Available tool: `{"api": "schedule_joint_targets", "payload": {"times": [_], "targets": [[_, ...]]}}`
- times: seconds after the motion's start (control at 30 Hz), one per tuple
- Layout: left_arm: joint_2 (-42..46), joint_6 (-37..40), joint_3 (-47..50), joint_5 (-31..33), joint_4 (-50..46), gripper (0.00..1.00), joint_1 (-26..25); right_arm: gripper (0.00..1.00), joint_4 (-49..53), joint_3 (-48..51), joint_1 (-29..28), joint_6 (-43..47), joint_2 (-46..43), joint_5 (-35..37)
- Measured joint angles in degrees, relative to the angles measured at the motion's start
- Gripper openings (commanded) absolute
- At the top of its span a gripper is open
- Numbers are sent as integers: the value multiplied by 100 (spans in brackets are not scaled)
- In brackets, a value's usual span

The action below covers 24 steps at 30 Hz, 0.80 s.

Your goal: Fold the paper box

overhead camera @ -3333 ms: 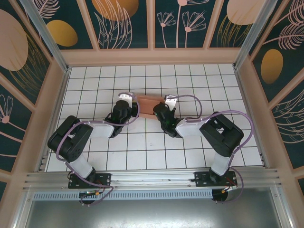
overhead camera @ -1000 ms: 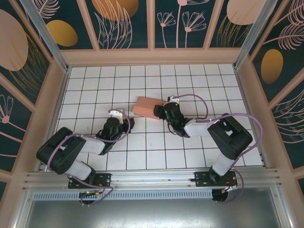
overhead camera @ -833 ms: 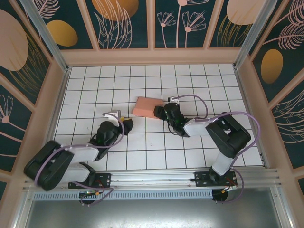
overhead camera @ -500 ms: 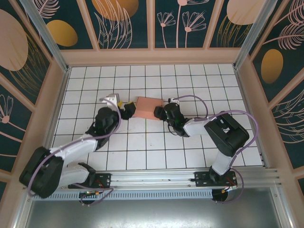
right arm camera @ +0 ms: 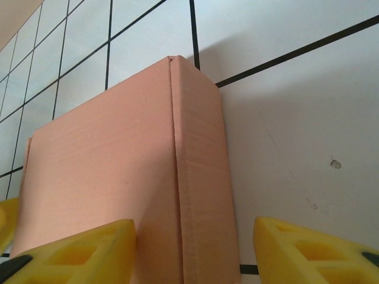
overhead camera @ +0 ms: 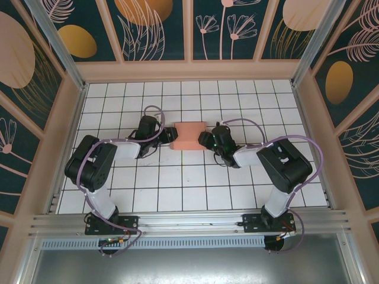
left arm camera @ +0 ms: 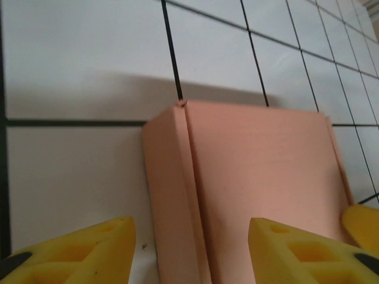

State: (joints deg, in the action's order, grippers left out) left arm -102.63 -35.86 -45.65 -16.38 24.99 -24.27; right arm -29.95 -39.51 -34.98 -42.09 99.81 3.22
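A: The paper box looks closed up. It lies flat on the bench, a little toward 12 o'clock from the middle.

B: Yes, with the left gripper at its 9 o'clock end and the right gripper at its 3 o'clock end. Both are released, with the jaws about half open at the end faces.

A: So I'd guess they're squaring the ends. How should they go about it?

B: Press both ends together, evenly and level. If one side pushes harder, I'd expect thin card like that to skid or buckle.

A: The overhead view shows the two arms facing each other and the box lined up with the tiles.

B: The wrist cameras add the crease where each end panel turns down. The left one also shows a small nick at the far corner.
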Motion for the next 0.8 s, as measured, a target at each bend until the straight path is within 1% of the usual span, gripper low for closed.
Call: {"api": "schedule_joint_targets", "payload": {"times": [0.03,0.1,0.3,0.37,0.47,0.67,0.8], "targets": [[-20,-35,0,-59,2,45,2,55,-17,4,35,20,0,-79],[-28,-81,0,-136,13,40,0,56,-48,20,109,79,0,-251],[-120,-203,107,-262,201,34,2,60,-162,173,286,179,-79,-638],[-138,-216,129,-278,264,30,2,61,-177,243,306,216,-162,-710],[-170,-216,129,-317,354,27,9,62,-278,339,330,269,-264,-841],[-306,-243,144,-487,680,20,103,65,-511,479,612,273,-476,-1113],[-387,-402,302,-800,1088,14,243,66,-918,667,739,201,-560,-1375]]}}
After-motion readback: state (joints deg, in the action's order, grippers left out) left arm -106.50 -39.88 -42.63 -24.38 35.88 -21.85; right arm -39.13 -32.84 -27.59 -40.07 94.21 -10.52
